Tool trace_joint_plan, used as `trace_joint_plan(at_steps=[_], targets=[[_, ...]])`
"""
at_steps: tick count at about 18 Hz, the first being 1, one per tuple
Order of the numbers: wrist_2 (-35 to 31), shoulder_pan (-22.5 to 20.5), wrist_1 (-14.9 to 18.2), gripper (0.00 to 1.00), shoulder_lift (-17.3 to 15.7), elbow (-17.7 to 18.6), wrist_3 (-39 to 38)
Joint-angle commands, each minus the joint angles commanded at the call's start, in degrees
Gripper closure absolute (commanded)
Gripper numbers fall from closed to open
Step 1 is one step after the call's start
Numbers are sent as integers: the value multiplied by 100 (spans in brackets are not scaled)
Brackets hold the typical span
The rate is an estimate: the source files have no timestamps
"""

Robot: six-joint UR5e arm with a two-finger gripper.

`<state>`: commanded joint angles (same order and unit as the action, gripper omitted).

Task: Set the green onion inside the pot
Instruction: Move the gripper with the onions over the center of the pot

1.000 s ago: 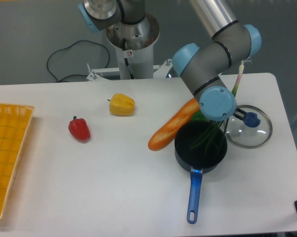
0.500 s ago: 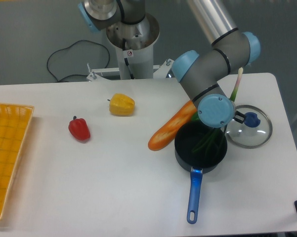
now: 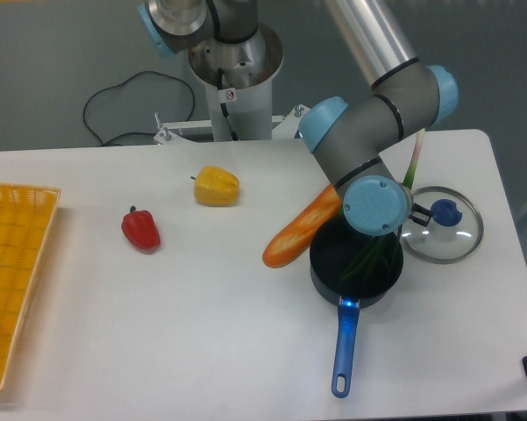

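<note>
Claw hidden, grip unclear, thin green onion (image 3: 372,256) stalks in round black pot (image 3: 329,272)

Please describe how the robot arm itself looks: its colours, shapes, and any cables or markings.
The arm is made of smooth silver-grey metal tubes joined by thick grey cylindrical joints with round light-blue caps. Its wide silver base column carries a small white sticker with a red mark. A thin black cable loops behind the base. The jaws are hidden.

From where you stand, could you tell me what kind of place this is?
Probably a robotics lab set up for kitchen-style practice: an arm's pedestal stands at the back edge of a plain white table, a loose cable behind it, with a pot, glass lid and toy-looking vegetables laid out.
</note>
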<state>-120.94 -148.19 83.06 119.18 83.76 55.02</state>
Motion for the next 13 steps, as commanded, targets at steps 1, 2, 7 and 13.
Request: trace_joint_plan(at_steps=[1,2,7,13], targets=[[-9,0,0,76,9,-9,-9],[-9,9,0,76,9,-9,-18],[-9,18,0,75,44,-44,-18],[-9,132,0,73,193,-167,-203]])
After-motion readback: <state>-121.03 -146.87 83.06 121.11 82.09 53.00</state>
